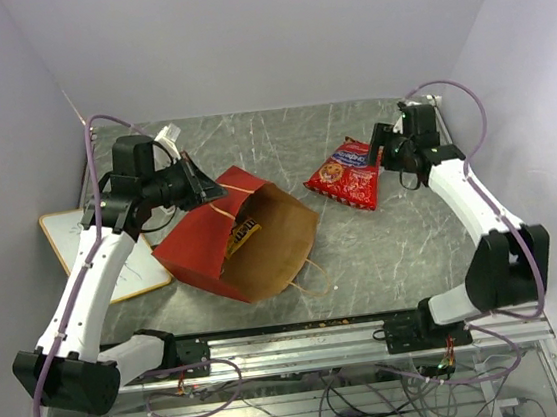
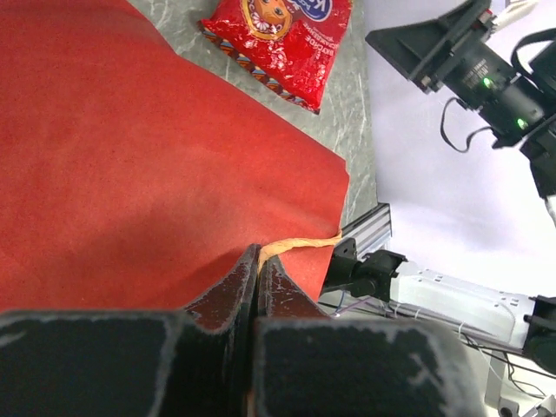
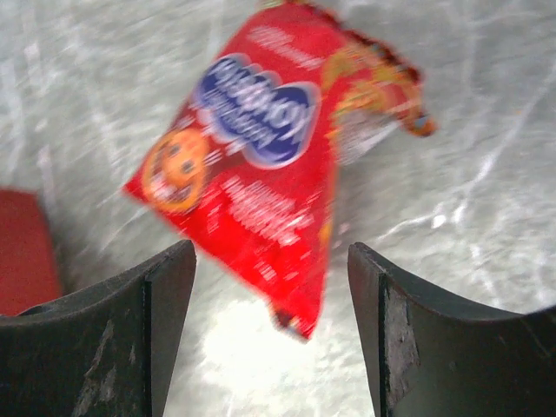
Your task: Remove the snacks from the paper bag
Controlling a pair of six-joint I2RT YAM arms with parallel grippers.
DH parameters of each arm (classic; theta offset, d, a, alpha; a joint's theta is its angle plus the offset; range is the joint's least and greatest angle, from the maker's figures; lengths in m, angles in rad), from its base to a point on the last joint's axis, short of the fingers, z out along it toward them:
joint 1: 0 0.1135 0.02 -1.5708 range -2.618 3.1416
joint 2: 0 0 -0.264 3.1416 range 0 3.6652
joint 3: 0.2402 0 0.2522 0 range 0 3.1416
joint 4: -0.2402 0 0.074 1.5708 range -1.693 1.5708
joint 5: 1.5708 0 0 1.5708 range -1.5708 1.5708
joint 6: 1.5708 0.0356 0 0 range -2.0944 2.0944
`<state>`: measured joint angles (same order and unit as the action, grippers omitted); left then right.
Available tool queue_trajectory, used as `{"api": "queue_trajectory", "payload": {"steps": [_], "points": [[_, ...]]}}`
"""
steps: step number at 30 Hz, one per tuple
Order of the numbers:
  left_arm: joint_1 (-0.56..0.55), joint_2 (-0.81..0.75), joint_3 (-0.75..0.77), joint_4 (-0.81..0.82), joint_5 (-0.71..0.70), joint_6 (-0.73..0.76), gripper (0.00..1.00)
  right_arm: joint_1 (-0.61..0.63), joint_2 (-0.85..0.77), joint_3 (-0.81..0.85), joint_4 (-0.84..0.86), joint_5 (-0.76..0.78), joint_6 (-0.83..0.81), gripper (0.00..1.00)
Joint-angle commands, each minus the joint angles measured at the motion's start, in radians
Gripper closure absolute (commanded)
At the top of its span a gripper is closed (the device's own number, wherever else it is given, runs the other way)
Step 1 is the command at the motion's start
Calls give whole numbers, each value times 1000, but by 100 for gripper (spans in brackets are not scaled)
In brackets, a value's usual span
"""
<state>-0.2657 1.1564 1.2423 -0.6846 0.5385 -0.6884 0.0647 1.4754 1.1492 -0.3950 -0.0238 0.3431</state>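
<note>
A grey marbled table (image 1: 280, 133) fills the view. On it, left of centre, the paper bag (image 1: 198, 253) lies on its side, red panel up, brown mouth gaping toward the near right; its long axis runs from far left to near right. The left gripper (image 2: 258, 261) has its fingers pressed together on a thin handle (image 2: 300, 243) of the bag (steadying the bag, I'd judge). To the right of the paper bag, well apart from it, the red chip bag (image 3: 252, 148) lies on the table, already out. The right gripper (image 3: 271, 252) hovers just over it, fingers apart, holding nothing. Smallest of all, a yellow-and-brown packet (image 1: 244, 234) shows just inside the mouth; it lies to the left of those open fingers and closer to the table's near edge. The right gripper is the free one, so the reach is probably its job, going in along the bag's axis.
</note>
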Motion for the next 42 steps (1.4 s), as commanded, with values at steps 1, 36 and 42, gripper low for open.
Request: {"api": "queue_trajectory", "payload": {"steps": [1,36,42], "points": [[-17,-12,-24,50,58,-35,93,127,-133,-19,-131,-107,-4,29],[-20,-35,-86,138,-97,-201,93,952,-279,-762,828,-239,140,73],[-21,-87,-157,237,-94,-247,93,991,-367,-780,699,-104,116,58]]}}
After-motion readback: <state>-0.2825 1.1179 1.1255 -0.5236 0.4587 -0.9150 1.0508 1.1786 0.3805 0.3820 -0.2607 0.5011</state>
